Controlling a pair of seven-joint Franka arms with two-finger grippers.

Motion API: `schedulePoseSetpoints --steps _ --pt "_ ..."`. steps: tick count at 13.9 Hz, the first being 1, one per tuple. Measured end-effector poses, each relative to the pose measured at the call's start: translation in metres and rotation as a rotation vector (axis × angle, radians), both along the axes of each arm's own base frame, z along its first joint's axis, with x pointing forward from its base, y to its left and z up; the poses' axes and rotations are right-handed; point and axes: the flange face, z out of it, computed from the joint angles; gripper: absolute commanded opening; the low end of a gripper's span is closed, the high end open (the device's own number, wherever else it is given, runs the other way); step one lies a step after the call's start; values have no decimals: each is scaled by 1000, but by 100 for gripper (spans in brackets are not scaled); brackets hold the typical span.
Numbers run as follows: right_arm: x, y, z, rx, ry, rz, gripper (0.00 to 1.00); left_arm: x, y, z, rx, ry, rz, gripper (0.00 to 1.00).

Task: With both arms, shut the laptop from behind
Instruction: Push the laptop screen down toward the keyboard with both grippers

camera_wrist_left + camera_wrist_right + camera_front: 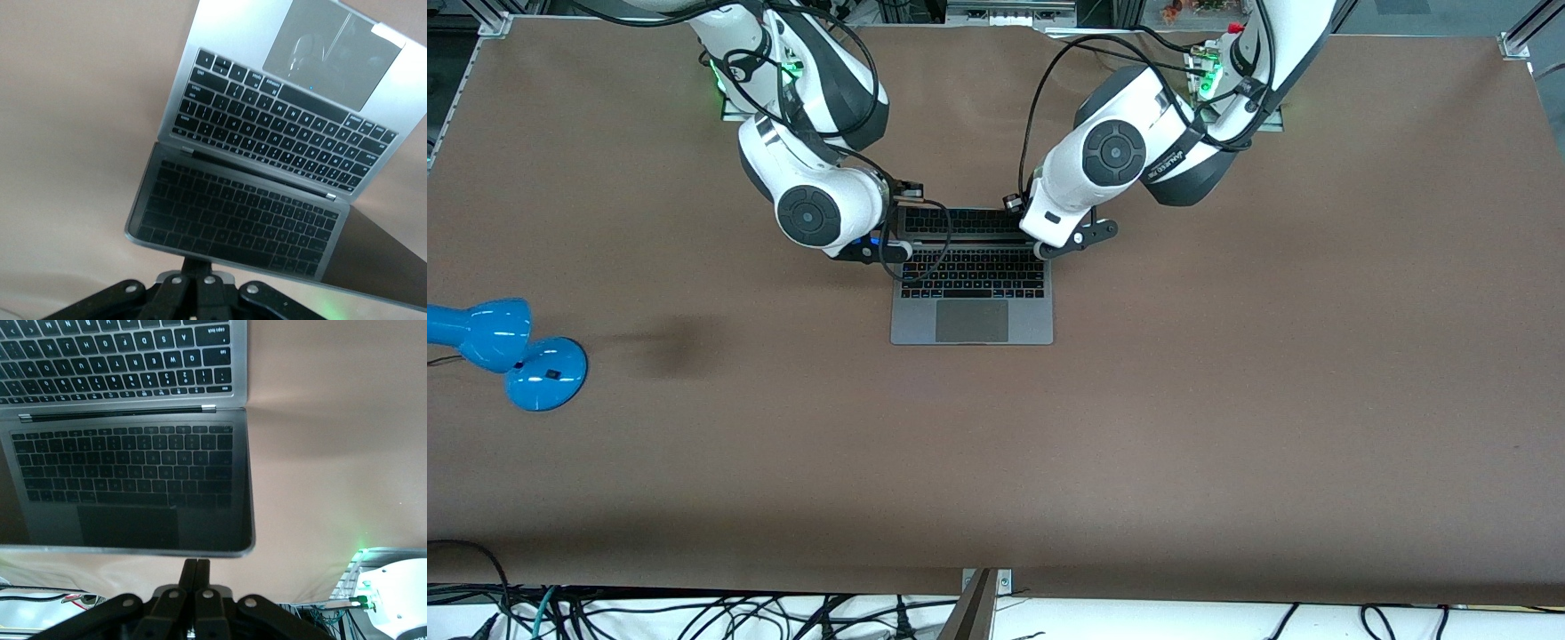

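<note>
You have the laptop (971, 284) sitting open on the table (1227, 400), roughly midway between the two ends and closer to the edge where the arm bases stand than to the camera's edge. Its lid is up and leaning back, dark screen mirroring the keyboard, so the closing has not visibly begun: the hinge angle looks wide in both wrist views.

Your left pincer (193, 277) sits at the lid's top edge near the corner toward the left arm's end of the table, its fingers clenched together into one narrow blade just at that edge. Your right pincer (195, 577) is likewise pressed closed, at the top edge near the corner toward the right arm's end. Whether either actually touches the lid I cannot tell; they are at least just beside it.

So judge it as positioned, not done: both arms are in place at the back of the screen, and the whole push down to the keyboard deck is left. A blue lamp (507, 351) rests well apart, near the right arm's end
</note>
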Motion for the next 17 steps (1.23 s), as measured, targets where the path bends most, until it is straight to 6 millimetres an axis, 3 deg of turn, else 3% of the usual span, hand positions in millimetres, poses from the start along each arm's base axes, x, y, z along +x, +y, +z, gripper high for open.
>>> schedulePoseSetpoints --steps 8,17 --pt "19 -3 0 24 -117 -7 2 26 0 -6 -25 2 19 0" --pt "40 -18 -14 70 -177 18 0 53 2 -21 -27 -15 18 0"
